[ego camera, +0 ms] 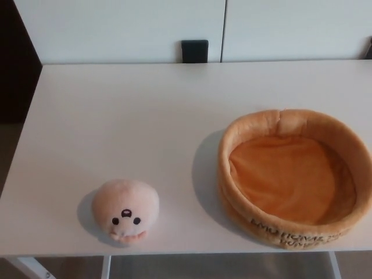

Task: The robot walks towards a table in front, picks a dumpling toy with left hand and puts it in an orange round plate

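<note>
A pale pink plush dumpling toy [125, 209] with a small stitched face sits near the front left edge of the white table [133, 116]. To its right stands a round orange plush plate [293, 174] with a raised rim and dark lettering on its front wall; nothing lies inside it. Toy and plate are well apart. Neither of my hands shows in the head view.
The table's front edge runs just below the toy and plate, with white table legs [35, 267] under it. Behind the table is a white wall or cabinet front with a small black block [194, 50] at the far edge. Dark space lies to the left.
</note>
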